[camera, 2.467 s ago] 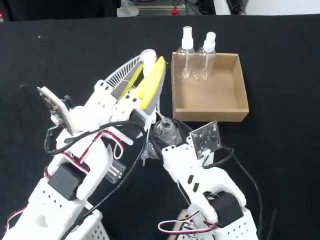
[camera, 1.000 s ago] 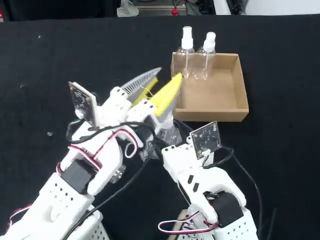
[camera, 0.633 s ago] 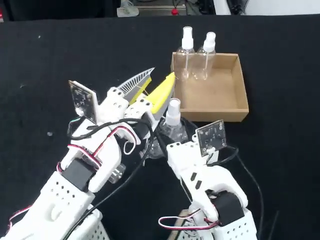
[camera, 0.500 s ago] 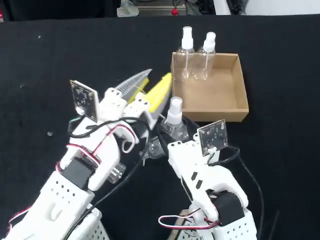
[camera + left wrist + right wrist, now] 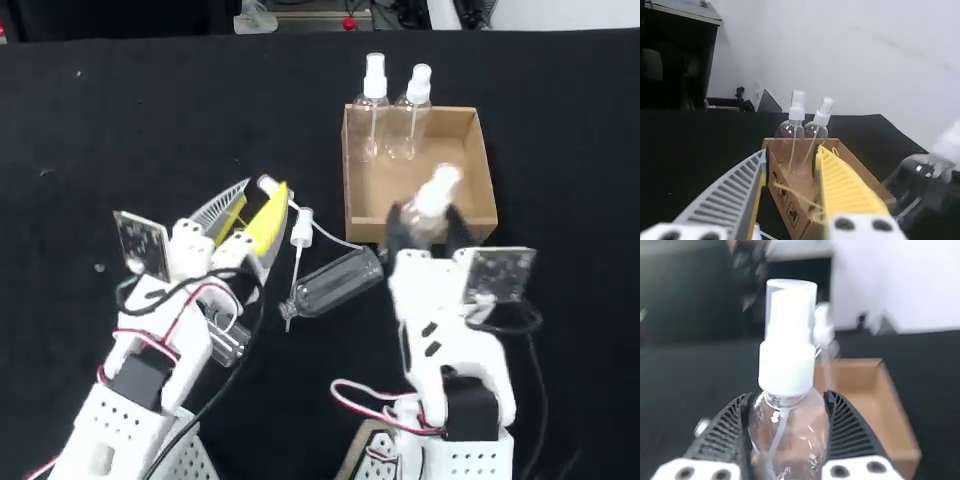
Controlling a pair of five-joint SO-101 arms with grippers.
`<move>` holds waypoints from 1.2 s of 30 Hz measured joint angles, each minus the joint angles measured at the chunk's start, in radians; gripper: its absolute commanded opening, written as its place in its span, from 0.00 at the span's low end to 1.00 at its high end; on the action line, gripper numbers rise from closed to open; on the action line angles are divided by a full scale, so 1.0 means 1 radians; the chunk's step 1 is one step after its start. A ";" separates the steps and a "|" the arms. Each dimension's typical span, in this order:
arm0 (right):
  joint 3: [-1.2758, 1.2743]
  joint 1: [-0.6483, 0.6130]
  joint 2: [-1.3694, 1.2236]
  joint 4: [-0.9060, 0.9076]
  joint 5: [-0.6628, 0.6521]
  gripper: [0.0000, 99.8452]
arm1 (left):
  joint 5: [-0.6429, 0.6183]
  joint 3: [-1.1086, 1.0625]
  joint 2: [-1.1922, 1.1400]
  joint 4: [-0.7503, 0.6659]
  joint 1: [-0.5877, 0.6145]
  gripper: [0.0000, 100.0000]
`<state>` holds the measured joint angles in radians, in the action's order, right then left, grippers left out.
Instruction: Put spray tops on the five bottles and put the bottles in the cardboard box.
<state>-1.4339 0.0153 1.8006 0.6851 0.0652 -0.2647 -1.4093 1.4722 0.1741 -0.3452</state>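
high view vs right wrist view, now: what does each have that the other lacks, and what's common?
High view: the left gripper, open, beside an uncapped bottle lying on the table, and a loose spray top. Right wrist view: a close look at the dip tube inside the capped bottle. Both: the right gripper shut on that bottle, near the cardboard box.
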 measured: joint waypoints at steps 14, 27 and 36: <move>0.094 0.101 -0.055 -0.344 -0.127 0.01 | 0.000 -0.203 0.114 -0.032 0.003 0.16; 0.239 0.103 -0.842 -0.872 -0.137 0.01 | -0.066 -0.270 0.117 -0.127 0.003 0.16; 0.311 0.104 -1.338 -1.097 -0.137 0.01 | -0.066 -0.275 0.117 -0.143 0.003 0.16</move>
<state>-1.1224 0.1197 0.4626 -0.4120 -0.0713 -0.3307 -1.6840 1.5888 0.0315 -0.3422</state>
